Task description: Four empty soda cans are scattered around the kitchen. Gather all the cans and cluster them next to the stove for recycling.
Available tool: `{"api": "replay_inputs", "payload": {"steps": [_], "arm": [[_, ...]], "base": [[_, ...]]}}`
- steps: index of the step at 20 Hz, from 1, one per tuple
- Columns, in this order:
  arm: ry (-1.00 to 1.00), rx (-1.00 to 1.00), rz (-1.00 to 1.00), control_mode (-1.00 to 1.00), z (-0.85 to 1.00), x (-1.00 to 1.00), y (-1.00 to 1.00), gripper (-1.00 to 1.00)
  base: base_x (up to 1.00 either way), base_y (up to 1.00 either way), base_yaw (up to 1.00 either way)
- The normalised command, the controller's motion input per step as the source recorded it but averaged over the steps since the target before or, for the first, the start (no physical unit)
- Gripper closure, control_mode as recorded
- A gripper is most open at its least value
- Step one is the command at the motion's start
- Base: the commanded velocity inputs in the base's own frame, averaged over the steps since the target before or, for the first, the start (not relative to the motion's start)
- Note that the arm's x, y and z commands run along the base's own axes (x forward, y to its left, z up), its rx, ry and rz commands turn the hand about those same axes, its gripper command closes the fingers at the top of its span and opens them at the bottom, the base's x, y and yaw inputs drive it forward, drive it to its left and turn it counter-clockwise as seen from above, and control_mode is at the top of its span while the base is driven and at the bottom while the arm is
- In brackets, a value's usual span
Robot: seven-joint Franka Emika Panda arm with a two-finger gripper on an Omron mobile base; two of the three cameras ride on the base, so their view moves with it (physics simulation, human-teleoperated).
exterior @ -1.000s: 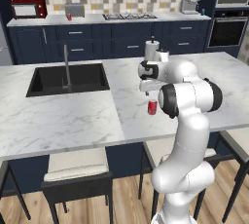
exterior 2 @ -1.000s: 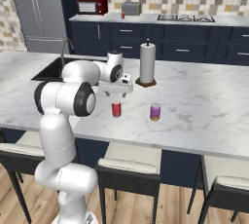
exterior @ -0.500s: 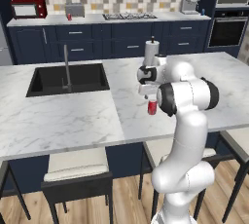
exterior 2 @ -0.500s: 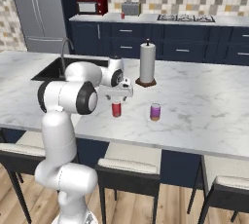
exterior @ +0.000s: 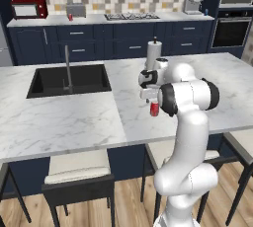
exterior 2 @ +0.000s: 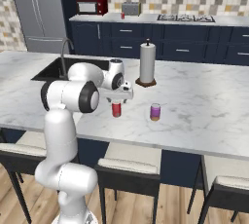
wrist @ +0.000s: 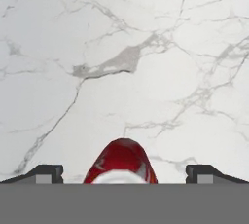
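A white marble island counter (exterior: 74, 122) runs across the room, with a black sink (exterior: 69, 80) sunk into it and a tall dark faucet (exterior: 66, 68) standing at the basin's near edge. At about two o'clock from the sink a paper-towel roll (exterior 2: 147, 64) stands upright on a dark base. Along the far wall, at eleven o'clock, a red microwave (exterior: 29, 9) sits on the back counter with a grey toaster (exterior: 75, 10) just beside it. A wall oven (exterior: 237, 16) is at the far right, a steel fridge (exterior 2: 34, 11) at the far left. Cushioned stools (exterior: 79, 171) are tucked under the island's near side.
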Motion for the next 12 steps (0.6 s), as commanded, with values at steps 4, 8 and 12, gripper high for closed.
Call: {"api": "replay_inputs", "payload": {"steps": [4,8,12], "arm": [[0.00,0.00,0.00,-1.00,-0.12,0.04,0.00,-1.00],[0.00,0.00,0.00,-1.00,-0.05,0.01,0.00,-1.00],[0.00,0.00,0.00,-1.00,0.00,0.01,0.00,-1.00]], "base": [[0.00,0.00,0.00],[0.00,0.00,0.00],[0.00,0.00,0.00]]}}
